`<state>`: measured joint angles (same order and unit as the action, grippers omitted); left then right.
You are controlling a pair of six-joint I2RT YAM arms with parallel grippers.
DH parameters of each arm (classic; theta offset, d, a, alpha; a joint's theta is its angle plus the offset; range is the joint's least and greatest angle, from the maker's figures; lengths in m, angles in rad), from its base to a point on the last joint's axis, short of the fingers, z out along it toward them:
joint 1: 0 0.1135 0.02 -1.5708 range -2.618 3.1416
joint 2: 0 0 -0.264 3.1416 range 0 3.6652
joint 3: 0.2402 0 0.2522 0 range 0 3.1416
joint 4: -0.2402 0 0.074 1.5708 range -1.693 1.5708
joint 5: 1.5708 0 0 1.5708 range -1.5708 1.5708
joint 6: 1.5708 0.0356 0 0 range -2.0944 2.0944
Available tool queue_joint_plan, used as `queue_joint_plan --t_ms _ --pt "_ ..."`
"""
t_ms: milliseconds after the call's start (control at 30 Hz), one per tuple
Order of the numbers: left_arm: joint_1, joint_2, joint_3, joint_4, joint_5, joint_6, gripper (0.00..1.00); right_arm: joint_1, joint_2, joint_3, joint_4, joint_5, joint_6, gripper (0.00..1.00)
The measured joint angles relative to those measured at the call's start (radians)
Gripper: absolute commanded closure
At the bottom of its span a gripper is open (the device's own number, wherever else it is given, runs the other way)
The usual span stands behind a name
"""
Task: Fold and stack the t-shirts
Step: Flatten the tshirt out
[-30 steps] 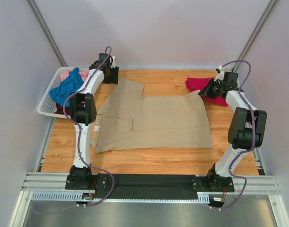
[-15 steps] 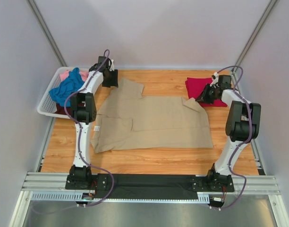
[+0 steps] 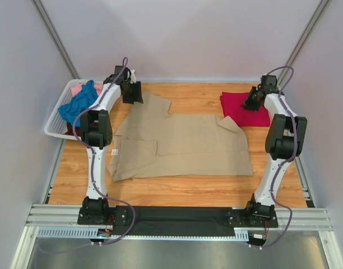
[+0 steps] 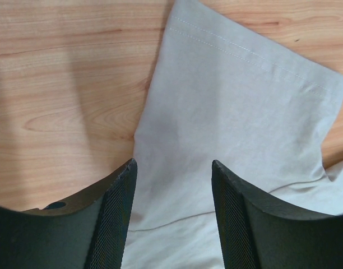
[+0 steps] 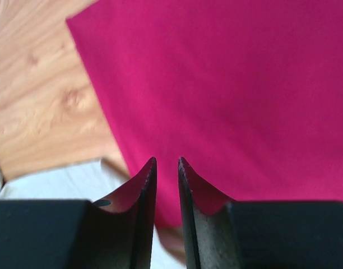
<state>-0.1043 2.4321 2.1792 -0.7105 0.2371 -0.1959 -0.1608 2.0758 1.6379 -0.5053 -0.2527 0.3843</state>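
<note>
Left gripper [image 4: 172, 168] gapes wide over the tan shirt [image 3: 182, 145] sleeve (far edge of table [image 3: 177, 193]); right gripper [image 5: 167, 162], barely parted and empty, hovers over the red shirt [image 3: 247, 112].

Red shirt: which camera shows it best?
The top camera shows the red shirt best: almost all of its folded shape. The right wrist camera sees only a blurry close patch. The left wrist camera sees none of it, just the tan shirt.

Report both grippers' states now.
Left gripper: open, empty, over the tan shirt sleeve.
Right gripper: slightly open, empty, over the red shirt.
</note>
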Motion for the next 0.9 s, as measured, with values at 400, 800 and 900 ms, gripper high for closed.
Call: queue_joint_plan --t_ms 400,800,900 --pt "0.000 -0.035 -0.010 -0.003 0.025 0.001 0.36 -0.039 0.306 0.363 -0.135 0.185 0.017 0.78" --pt "0.000 -0.103 -0.010 -0.003 0.016 0.020 0.33 -0.101 0.496 0.670 -0.170 0.218 0.084 0.77" --pt "0.000 -0.115 -0.010 -0.003 0.014 0.023 0.33 -0.112 0.520 0.707 -0.162 0.213 0.095 0.77"
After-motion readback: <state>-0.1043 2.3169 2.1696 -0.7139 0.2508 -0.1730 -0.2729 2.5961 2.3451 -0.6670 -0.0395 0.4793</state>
